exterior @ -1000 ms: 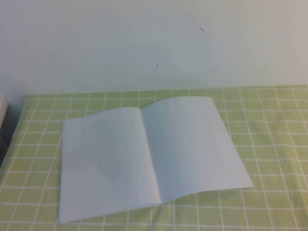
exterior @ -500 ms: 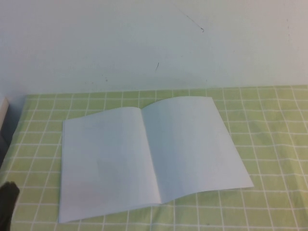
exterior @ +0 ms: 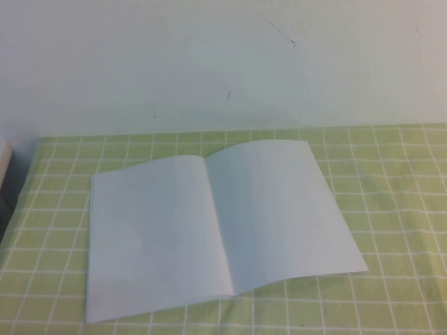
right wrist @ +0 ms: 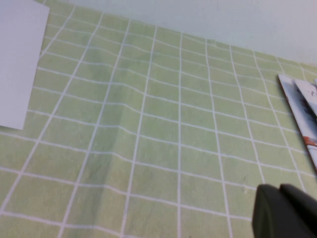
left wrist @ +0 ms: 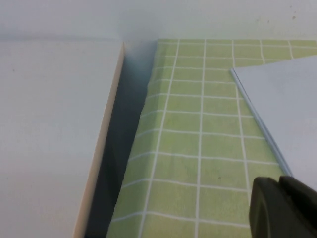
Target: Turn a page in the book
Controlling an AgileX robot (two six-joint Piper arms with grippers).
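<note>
Closed right claw point(right wrist: 285, 210) low over the cloth; left claw point(left wrist: 285, 206) beside the book point(left wrist: 282, 109), closed on nothing.

Left pincer point(left wrist: 282, 208) low over green checked cloth point(left wrist: 198, 139), just beside book point(left wrist: 282, 109) corner. White board point(left wrist: 49, 134) flanks the table edge.

Soft, even, cool light is falling across all views. The book point(exterior: 216, 230) is washing out to pale blue-white, showing no print. A dark shadow is filling the gap beside the white board point(left wrist: 49, 139). Both wrist views are rendering slightly soft.
</note>
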